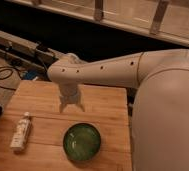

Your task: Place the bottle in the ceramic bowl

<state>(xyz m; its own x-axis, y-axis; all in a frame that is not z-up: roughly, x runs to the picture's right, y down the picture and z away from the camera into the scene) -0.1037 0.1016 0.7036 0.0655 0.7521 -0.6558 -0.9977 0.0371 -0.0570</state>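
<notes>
Camera view: bottle [21,131] lies well left of end effector [71,108].

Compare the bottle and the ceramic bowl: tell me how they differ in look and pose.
Colour: the bottle is white with a pale cap; the ceramic bowl is dark green and glossy.
Shape: the bottle is slim and long; the bowl is round and shallow.
Pose: the bottle lies on its side; the bowl sits upright, empty.
Shared: both rest on the wooden table, apart from the gripper, which hangs open beyond the bowl.
</notes>
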